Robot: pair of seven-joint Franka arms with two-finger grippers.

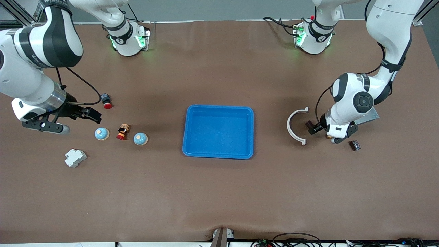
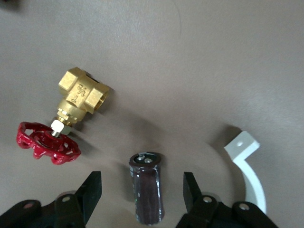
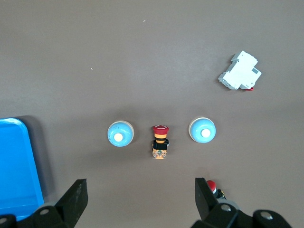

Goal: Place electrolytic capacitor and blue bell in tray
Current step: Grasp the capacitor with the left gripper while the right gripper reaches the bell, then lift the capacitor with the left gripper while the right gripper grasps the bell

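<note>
Left gripper (image 2: 142,190), lower centre of its wrist view, is spread around the dark cylindrical electrolytic capacitor (image 2: 147,187), untouched; right gripper (image 3: 141,197) is held open.

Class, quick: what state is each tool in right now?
Left tool: open around the dark cylindrical electrolytic capacitor, not gripping.
Right tool: open, empty.

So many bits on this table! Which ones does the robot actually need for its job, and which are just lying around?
Needed:
- electrolytic capacitor, lying between the open left gripper fingers
- two blue bells, either could serve
- blue tray
- right gripper, open above the bells

Lying about:
- brass valve
- white curved bracket
- white breaker
- red pushbuttons
- small dark part
</note>
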